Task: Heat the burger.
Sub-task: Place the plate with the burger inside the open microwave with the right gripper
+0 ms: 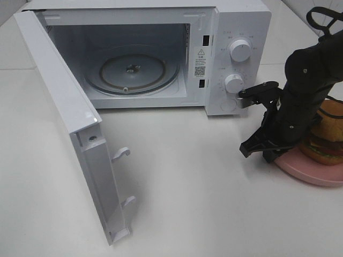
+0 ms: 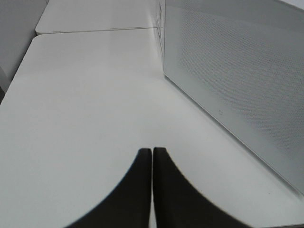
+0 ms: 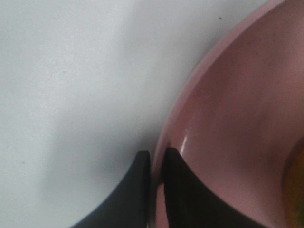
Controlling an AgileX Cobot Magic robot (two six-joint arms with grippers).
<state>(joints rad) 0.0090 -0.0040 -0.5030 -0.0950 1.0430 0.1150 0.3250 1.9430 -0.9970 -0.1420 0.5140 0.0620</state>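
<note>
Pink plate [image 1: 305, 174] is sitting at the right edge of the white table [image 1: 203, 203], just to the right of the microwave [image 1: 244, 27]. The burger [image 1: 329, 134] is resting on this plate, its brown bun and green lettuce partly hidden behind the black right arm [image 1: 300, 96], which is reaching down in front of it.

The right gripper [image 3: 154, 159] is pinching the plate's rim on the side nearest the microwave. In the right wrist view one of its black fingers [image 3: 137, 190] is lying on the table side of the rim and the other on the inside of the plate, with the jaws drawn together on the rim between them. A thin yellow-orange sliver is showing at the border of that view, too little to identify.

The microwave is standing open at the back of the table. Its door [image 1: 59, 101] is swinging wide to the left, and the glass turntable [image 1: 131, 72] inside is lying bare. Two white knobs [image 1: 239, 51] are sitting one above the other on the front panel.

The left gripper [image 2: 152, 153] is showing only in its own wrist view. It is hovering over bare table beside the perforated face of the door, with its jaws pressed together and nothing between them.
</note>
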